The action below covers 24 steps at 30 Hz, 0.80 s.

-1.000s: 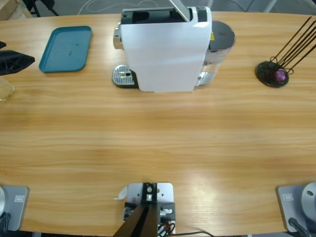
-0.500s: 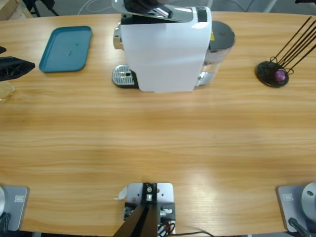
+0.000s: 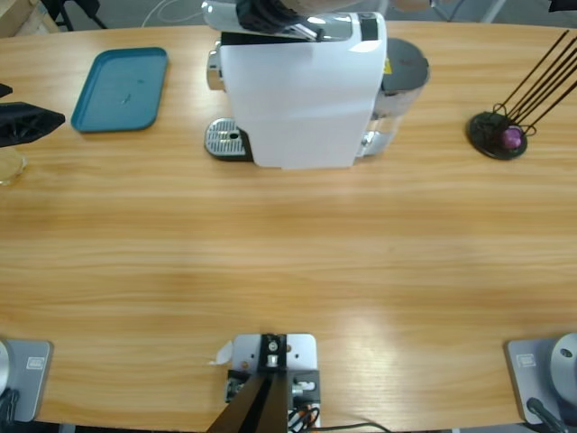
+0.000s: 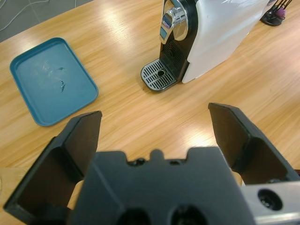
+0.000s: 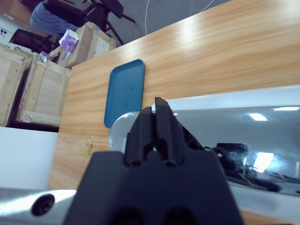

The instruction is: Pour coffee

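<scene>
Right gripper (image 3: 270,13) atop coffee machine (image 3: 302,99)

wooden table (image 3: 288,262); teal tray (image 3: 121,88); coffee machine (image 3: 302,86)

No text, brand or number can be read in any view. The yellow sticker (image 3: 389,65) on the white coffee machine (image 3: 302,95) is too small to make out, and so is the print on the purple-and-white box (image 5: 69,38).
</scene>
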Each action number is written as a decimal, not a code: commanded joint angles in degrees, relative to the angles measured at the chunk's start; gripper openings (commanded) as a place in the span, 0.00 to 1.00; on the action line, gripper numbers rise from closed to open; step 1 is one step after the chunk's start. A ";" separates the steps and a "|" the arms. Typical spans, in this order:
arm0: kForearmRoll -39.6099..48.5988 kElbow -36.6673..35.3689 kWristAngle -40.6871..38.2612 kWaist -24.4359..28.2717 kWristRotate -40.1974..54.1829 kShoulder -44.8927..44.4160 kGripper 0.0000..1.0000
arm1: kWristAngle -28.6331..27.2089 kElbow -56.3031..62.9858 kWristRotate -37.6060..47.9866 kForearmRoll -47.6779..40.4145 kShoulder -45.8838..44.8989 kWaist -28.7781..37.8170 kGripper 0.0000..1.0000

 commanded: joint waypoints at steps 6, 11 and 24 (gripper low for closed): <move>1.04 -0.16 -0.77 -0.11 -0.23 1.40 1.00 | 1.52 4.61 -1.40 9.16 16.23 1.90 0.00; 1.18 -0.33 -0.77 0.33 -0.23 0.58 1.00 | 0.64 4.75 -0.96 9.32 16.54 1.90 0.00; 1.31 -0.12 -0.36 4.32 -1.50 -0.42 1.00 | 0.24 -12.93 -38.23 15.35 -5.03 1.90 1.00</move>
